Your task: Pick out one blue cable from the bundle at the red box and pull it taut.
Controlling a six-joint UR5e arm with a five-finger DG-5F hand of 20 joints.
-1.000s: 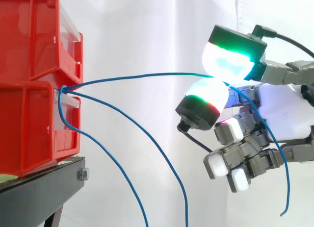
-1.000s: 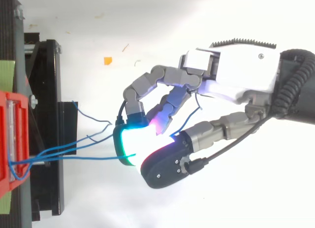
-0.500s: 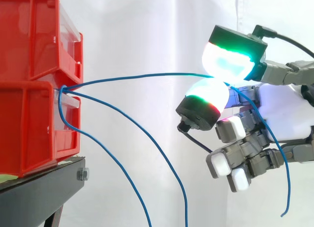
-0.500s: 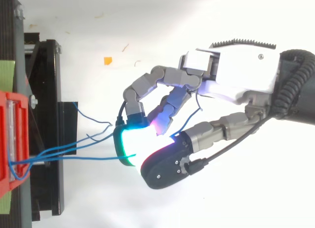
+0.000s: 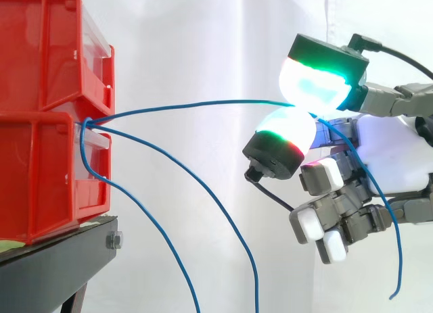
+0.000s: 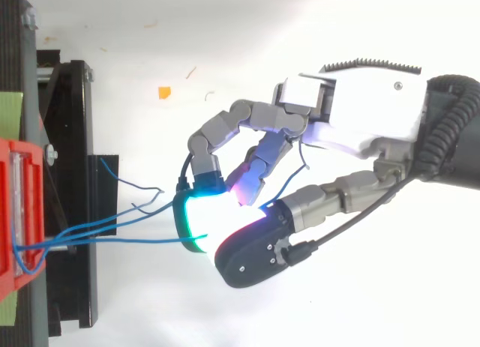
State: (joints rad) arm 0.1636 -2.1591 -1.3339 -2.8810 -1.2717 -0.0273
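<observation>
A single blue cable [image 5: 196,105] is pinched between two glowing fingertips [image 5: 316,86] of the robot hand [image 5: 396,157], which is seen in front of a white curtain [image 5: 203,42] in the side view. The upper pad is lit green and cyan, and the lower pad is edged in green and red. The two pads are pressed together on the cable, one above the other. The remaining fingers are curled in below the pinch toward the palm, and nothing is held in them.

From the pinch the cable is carried leftward in a shallow arc, close to straight, to the front of the red bins, where it is gathered with the others at the seam between the two. Behind the pads it is draped over the hand, and its loose end is left hanging below the wrist.

Three blue cables are counted in the side view: the pinched one and two slack cables [image 5: 196,181] that droop from the same spot at the bins and run out of the bottom of the view.

Two red bins are stacked, an upper bin [image 5: 40,49] on a lower bin [image 5: 34,178], and both are borne by one black stand [image 5: 54,272].

In the top view the hand [image 6: 360,111] is seen entering from the right, well apart from the bins, with the cable [image 6: 127,240] stretched between them.
</observation>
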